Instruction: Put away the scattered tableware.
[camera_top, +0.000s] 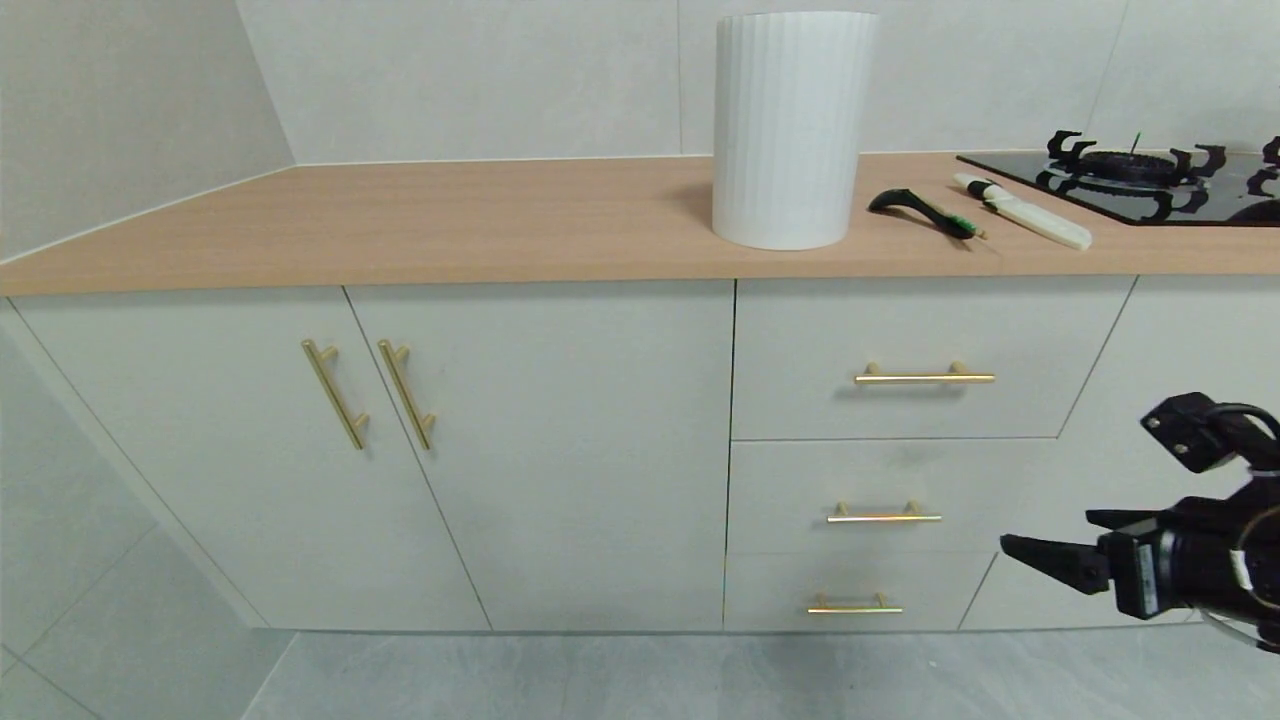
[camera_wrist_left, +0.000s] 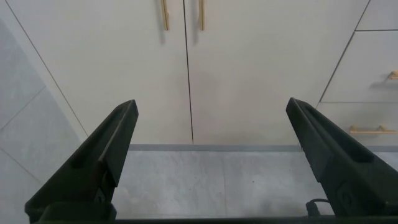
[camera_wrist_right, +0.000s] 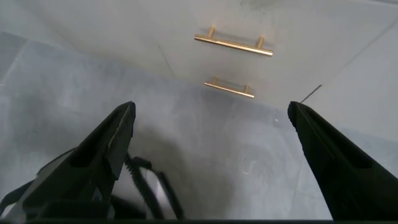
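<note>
While both arms sit low in front of the cabinets, the tableware lies up on the countertop (camera_top: 400, 225), well above and well apart from either gripper.

Right gripper (camera_top: 1075, 540): at the lower right of the head view, level with the middle drawer handle (camera_top: 884, 517) and off to its right, pointing toward the drawers. Its fingers (camera_wrist_right: 106, 155) are spread wide with nothing between them. Beyond them its wrist view shows two gold drawer handles and the grey floor (camera_wrist_right: 74, 81).

Left gripper (camera_wrist_left: 211, 155): jaws also spread wide and empty, facing the two cabinet doors (camera_wrist_left: 112, 68) low down, near where they meet the floor.

Tableware, two pieces, both on the right part of the countertop, between the white ribbed container (camera_top: 790, 130) and the hob (camera_top: 1140, 180):
- black utensil (camera_top: 925, 212): curved black head, slim handle with a green section toward its tip, lying flat just right of the container and not touching it.
- white knife (camera_top: 1022, 211): long, pale, with a dark band near its far end, lying flat at an angle just right of the black utensil, near the hob's front corner. The two pieces lie roughly parallel and apart.

The container stands upright, near the counter's front edge, above the top drawer handle (camera_top: 925, 377).
</note>
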